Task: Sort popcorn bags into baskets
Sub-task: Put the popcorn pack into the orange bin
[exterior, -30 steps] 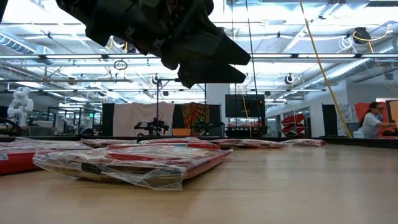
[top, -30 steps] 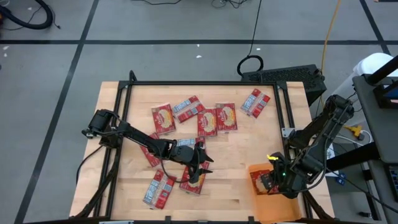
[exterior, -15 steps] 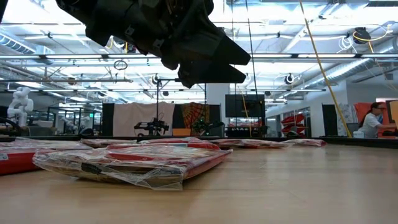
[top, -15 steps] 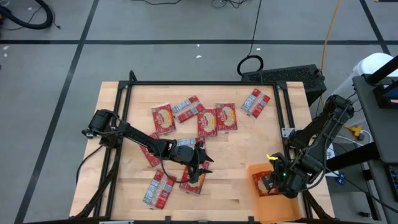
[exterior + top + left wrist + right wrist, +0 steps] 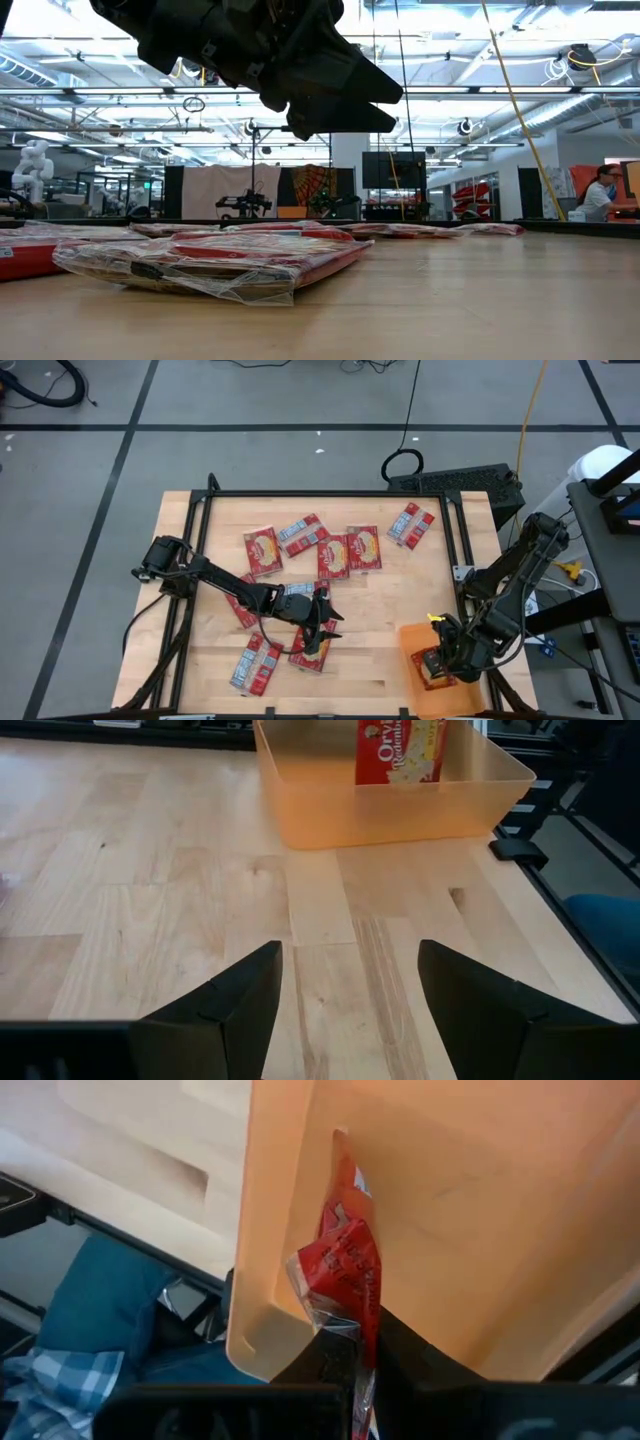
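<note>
Left gripper (image 5: pixel 322 622) hovering with fingers spread, holding nothing, over packet (image 5: pixel 312 647) near table's front edge, left of middle. Loose packets (image 5: pixel 348 553) lying scattered from near front edge toward back edge; left arm nearer most of them. Right gripper (image 5: pixel 437 661) at front right corner, fingers pinching packet (image 5: pixel 345 1272) standing on edge inside orange tray (image 5: pixel 440 698), against tray wall. Release looking like next step.

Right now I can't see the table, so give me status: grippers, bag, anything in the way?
Right gripper shut on popcorn bag, inside orange basket. Left gripper open over loose bags. Nothing blocking.
</note>
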Tool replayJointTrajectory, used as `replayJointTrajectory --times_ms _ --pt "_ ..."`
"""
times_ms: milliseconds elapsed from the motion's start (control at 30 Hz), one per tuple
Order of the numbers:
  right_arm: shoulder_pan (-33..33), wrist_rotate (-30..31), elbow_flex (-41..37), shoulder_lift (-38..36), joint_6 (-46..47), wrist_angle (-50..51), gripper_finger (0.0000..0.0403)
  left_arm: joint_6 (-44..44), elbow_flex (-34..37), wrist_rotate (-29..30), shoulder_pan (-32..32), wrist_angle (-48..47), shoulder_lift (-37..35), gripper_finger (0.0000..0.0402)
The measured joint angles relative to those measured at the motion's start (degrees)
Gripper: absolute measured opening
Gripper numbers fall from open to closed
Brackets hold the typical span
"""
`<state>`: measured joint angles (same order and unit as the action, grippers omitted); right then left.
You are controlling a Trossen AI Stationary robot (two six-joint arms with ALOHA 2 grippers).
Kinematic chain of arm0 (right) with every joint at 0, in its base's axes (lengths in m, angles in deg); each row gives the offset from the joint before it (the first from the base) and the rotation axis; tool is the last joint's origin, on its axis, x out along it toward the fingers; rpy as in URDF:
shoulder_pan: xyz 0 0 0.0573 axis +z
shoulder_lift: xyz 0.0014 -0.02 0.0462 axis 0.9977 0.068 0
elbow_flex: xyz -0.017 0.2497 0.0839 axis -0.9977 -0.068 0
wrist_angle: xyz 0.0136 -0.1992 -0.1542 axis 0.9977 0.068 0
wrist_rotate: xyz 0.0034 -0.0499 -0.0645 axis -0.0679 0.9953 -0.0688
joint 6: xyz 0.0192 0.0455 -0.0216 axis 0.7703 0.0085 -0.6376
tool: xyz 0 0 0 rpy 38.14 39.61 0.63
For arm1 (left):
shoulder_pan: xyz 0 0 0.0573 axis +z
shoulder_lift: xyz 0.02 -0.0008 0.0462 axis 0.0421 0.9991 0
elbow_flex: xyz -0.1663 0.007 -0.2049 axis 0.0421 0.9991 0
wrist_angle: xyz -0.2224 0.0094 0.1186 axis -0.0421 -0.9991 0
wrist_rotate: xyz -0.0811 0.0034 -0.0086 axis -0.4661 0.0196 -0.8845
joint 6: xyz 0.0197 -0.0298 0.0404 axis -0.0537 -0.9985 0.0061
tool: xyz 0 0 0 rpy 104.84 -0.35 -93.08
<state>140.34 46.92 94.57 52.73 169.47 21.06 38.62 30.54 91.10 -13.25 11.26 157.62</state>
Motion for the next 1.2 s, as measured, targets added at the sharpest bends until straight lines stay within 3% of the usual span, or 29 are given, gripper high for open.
replayJointTrajectory --times_ms 433,1200 --pt "3.0 -2.4 0.0 3.9 4.1 -7.3 0.0004 0.0 0.0 0.0 0.0 0.2 0.0 0.0239" --pt "4.0 -5.8 0.0 8.2 5.1 -11.7 0.0009 0.8 0.0 0.0 0.0 0.8 0.0 0.0239"
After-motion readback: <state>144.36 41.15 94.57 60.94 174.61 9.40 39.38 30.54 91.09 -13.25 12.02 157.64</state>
